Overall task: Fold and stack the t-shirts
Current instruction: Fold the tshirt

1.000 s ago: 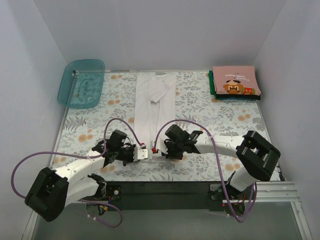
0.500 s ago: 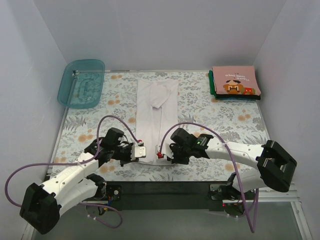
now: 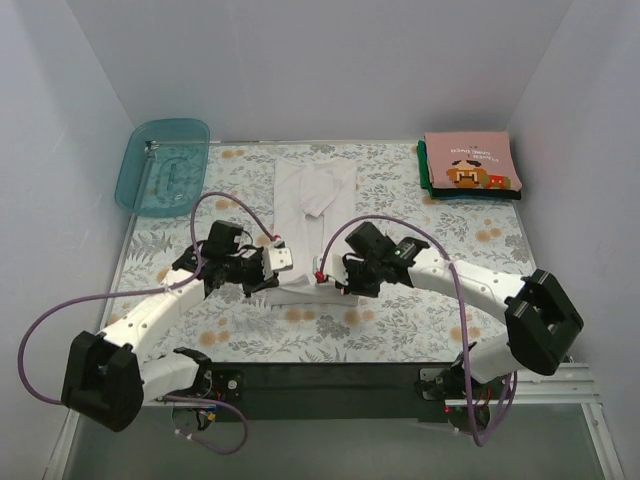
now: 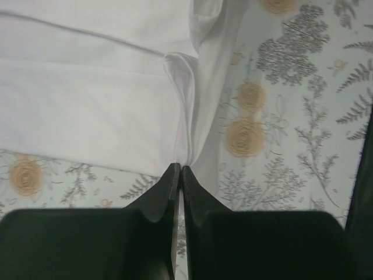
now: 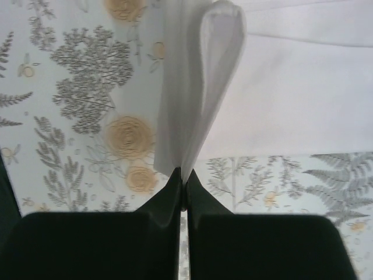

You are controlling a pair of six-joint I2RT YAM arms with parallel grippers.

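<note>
A plain white t-shirt (image 3: 312,205) lies as a long narrow strip in the middle of the flowered table. My left gripper (image 3: 283,260) is shut on its near left corner, and the pinched cloth (image 4: 180,134) rises from the fingertips. My right gripper (image 3: 322,275) is shut on its near right corner, where a fold of the white cloth (image 5: 201,87) stands up from the tips. The near hem is lifted and carried over the shirt's lower part. A folded salmon-pink t-shirt with a pixel face (image 3: 470,163) lies on dark green ones (image 3: 424,175) at the far right.
A translucent teal plastic tray (image 3: 163,165) stands tilted at the far left corner. White walls close the table on three sides. Purple cables loop from both arms over the near table. The black base rail runs along the near edge.
Both grippers have moved away from the near edge toward the far side, carrying the white t-shirt's near hem with them, so the shirt now looks shorter.
</note>
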